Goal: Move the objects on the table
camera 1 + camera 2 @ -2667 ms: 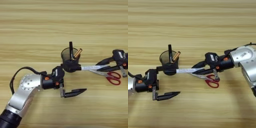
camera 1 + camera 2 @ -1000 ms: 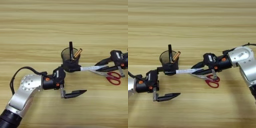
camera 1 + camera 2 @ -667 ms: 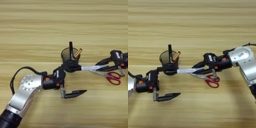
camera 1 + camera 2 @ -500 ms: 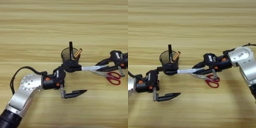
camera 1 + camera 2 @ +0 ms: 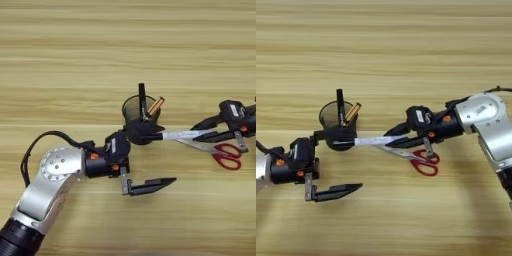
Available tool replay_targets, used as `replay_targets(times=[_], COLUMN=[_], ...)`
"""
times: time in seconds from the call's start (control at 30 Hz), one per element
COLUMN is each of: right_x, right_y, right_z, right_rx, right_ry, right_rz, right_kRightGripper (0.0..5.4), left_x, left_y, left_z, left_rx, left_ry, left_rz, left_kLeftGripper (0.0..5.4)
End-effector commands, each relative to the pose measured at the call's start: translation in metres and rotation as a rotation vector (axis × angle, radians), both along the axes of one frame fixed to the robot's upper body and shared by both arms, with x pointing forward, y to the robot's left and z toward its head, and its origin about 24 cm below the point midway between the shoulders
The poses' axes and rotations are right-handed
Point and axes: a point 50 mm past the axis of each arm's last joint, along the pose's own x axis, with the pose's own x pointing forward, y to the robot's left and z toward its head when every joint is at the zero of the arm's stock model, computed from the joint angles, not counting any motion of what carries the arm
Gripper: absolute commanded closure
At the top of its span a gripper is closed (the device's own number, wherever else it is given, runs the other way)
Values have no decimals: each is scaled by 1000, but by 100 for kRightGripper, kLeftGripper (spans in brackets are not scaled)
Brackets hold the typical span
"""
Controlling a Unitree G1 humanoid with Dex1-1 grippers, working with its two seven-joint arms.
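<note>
My right gripper (image 5: 392,140) reaches in from the right and is shut on the right end of the slim white marker (image 5: 373,141), holding it level above the table (image 5: 100,50). The marker's left end meets the upper finger (image 5: 142,133) of my left gripper (image 5: 167,157), just in front of the black mesh pen cup (image 5: 131,107). That gripper stands wide open, its lower finger (image 5: 150,186) far below the marker. The cup is upright and holds a black pen (image 5: 142,97) and a gold pen (image 5: 155,105). Red-handled scissors (image 5: 425,162) lie flat under the right gripper.
My left arm's silver forearm (image 5: 52,185) runs in from the bottom left, with a black cable looping above it. The right arm's silver forearm (image 5: 488,122) takes up the right edge. Bare wood stretches across the far half of the table.
The right gripper with the marker has crept a touch to the left, toward the cup. The left arm, the cup and the scissors have stayed where they were.
</note>
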Motion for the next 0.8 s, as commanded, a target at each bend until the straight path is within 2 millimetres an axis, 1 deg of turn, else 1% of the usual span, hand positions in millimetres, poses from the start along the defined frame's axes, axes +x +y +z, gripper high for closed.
replay_targets(times=[0.03, 0.47, 0.8], right_x=[4, -5, -7], right_y=[3, 0, -1], right_z=[9, 8, 9], right_rx=[14, -19, -26], right_ry=[-38, -8, 2], right_rz=[7, 55, 71], right_kRightGripper=[465, 465, 465], left_x=[-1, 3, 5], left_y=[0, 1, 2], left_z=[-2, -6, -7], left_rx=[24, 49, 63], left_ry=[5, -5, -12], left_rz=[-21, 5, 18], left_kLeftGripper=[0, 0, 0])
